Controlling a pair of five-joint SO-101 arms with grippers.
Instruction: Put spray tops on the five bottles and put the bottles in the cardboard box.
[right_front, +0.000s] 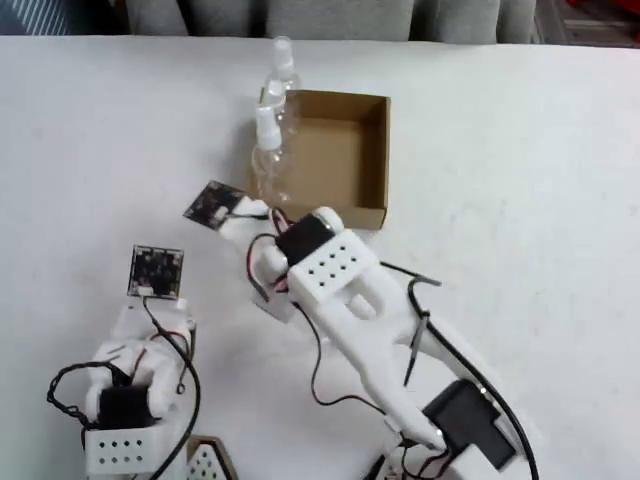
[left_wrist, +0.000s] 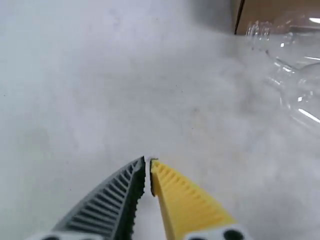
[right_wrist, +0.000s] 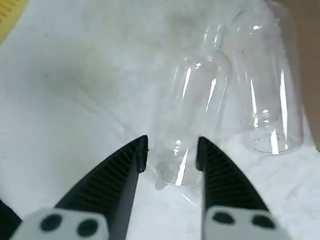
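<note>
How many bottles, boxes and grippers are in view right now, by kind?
bottles: 5 that can be told apart, standing beside the box
box: 1
grippers: 2, the left gripper and the right gripper
Total: 8

one overhead camera, two wrist cameras close to the table
the high view looks steeply down on the table (right_front: 520, 150), with the arms' bases at its near edge and the cardboard box (right_front: 378, 160) toward the far edge. the left wrist view sits low, almost skimming the table, facing past the left gripper (left_wrist: 148, 167) toward the box. the right wrist view hangs close above the bottles (right_wrist: 200, 110), looking down through the right gripper (right_wrist: 172, 150). all three share the bottles beside the box.
</note>
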